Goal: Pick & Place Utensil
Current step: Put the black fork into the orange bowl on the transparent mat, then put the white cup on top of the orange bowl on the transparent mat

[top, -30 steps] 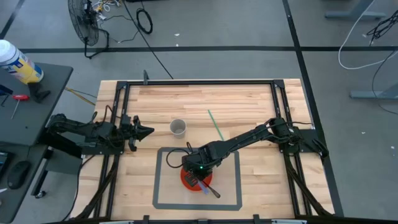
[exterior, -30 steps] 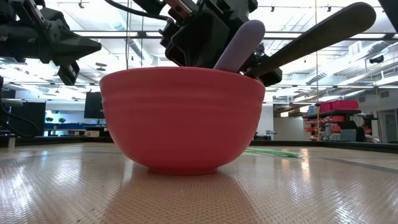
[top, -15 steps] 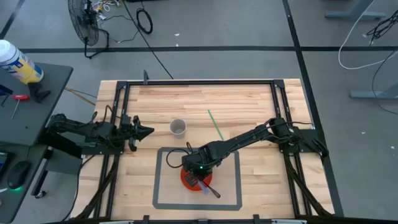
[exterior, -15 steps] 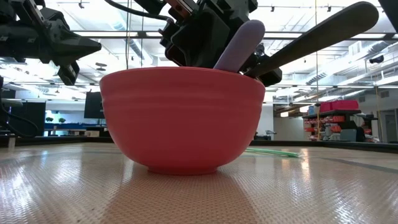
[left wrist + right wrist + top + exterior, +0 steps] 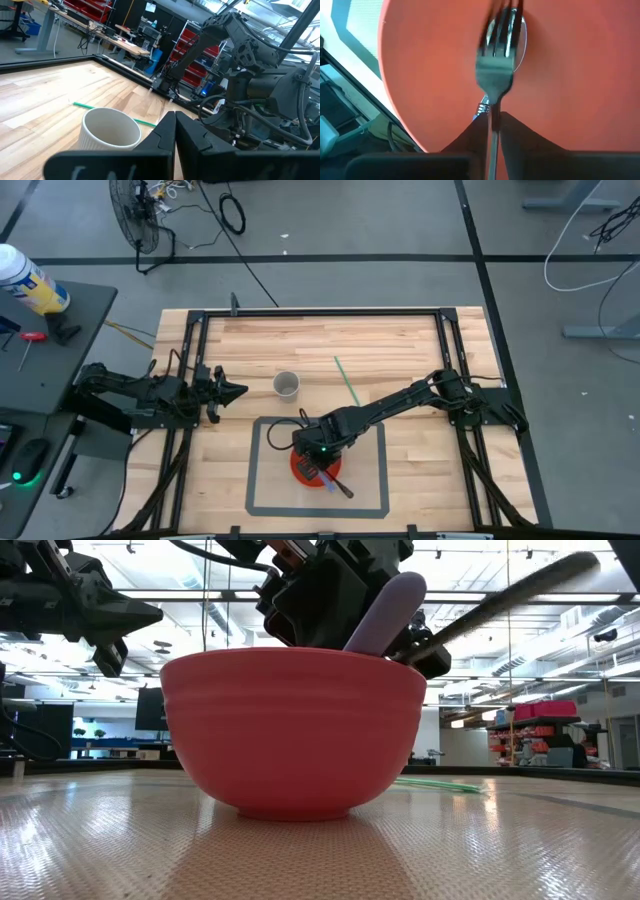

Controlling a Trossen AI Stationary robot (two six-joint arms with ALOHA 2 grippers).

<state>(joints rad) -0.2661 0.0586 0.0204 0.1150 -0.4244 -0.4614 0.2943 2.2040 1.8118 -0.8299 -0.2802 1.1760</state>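
The left gripper [image 5: 238, 390] waited at the left side of the table [image 5: 400, 340], fingers pressed together with nothing between them, pointing toward the white cup [image 5: 287, 385]. In the left wrist view the closed fingers [image 5: 167, 137] lay just short of the cup [image 5: 111, 130], and a green straw [image 5: 87, 105] lay on the wood behind it. The high view showed the same straw [image 5: 346, 381] lying to the right of the cup, apart from it.

Nearer the front edge, a grey tape rectangle [image 5: 252, 470] marked the table, and a red bowl [image 5: 313, 470] stood inside it. The right arm reached in from the right side, and the right gripper [image 5: 318, 453] sat directly over the bowl. In the right wrist view its fingers [image 5: 512, 132] were just parting around the neck of a fork [image 5: 496, 75], whose tines pointed down into the bowl [image 5: 430, 70].

In the low view the gripper [image 5: 335, 595] hung just above the rim of the bowl [image 5: 292, 730]. A lavender handle [image 5: 385, 610] leaned out of the bowl, and a dark handle [image 5: 500, 595] slanted up and to the right past the rim.
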